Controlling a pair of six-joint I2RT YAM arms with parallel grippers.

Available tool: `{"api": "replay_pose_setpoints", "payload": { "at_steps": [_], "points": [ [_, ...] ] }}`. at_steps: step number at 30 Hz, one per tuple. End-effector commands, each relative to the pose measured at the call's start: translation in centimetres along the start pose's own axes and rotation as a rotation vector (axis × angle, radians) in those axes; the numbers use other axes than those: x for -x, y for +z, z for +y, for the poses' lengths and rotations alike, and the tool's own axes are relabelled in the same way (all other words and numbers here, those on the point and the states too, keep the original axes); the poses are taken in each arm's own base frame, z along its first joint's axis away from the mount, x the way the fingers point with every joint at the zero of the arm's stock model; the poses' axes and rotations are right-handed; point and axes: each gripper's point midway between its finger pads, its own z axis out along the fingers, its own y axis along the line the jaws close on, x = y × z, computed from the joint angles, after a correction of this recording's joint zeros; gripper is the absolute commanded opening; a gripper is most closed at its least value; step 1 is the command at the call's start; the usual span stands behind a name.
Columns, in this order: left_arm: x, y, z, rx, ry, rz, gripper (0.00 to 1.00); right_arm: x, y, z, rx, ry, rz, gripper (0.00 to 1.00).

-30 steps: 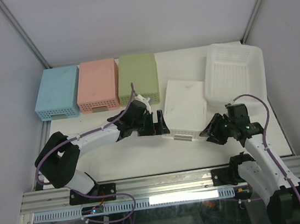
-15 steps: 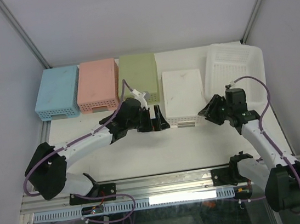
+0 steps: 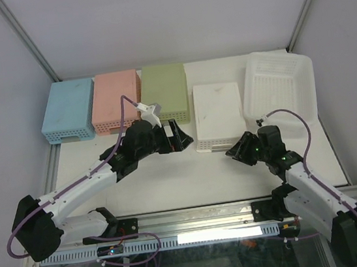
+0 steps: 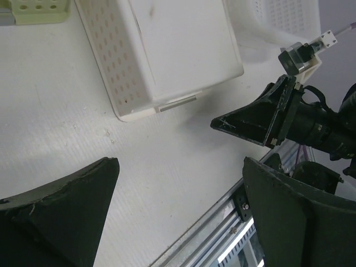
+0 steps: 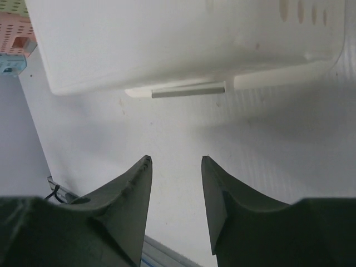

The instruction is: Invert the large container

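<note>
A white perforated container (image 3: 217,115) lies bottom up on the table, between the green box and the white basket. It also shows in the left wrist view (image 4: 178,50) and the right wrist view (image 5: 183,39). My left gripper (image 3: 182,136) is open and empty, just left of the container's near end and apart from it; in its own view (image 4: 179,161) only bare table lies between the fingers. My right gripper (image 3: 237,152) is open and empty, in front of the container's near right corner, apart from it (image 5: 176,158).
Blue (image 3: 68,110), pink (image 3: 116,101) and green (image 3: 165,91) boxes stand bottom up in a row at the back left. A wide white mesh basket (image 3: 277,84) sits open side up at the back right. A metal rail (image 3: 196,218) runs along the near edge.
The white container went from tilted between both grippers to lying flat, bottom up. Both grippers let go of it; the left one rose and the right one moved sideways.
</note>
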Motion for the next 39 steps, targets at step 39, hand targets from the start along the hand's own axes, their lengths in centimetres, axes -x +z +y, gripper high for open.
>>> {"api": "replay_pose_setpoints", "payload": {
  "at_steps": [39],
  "points": [
    [1.7,-1.3,-0.4,0.015,-0.005,-0.086,0.99,15.9,9.9,8.4,-0.106,-0.205,-0.394,0.38]
  ]
}}
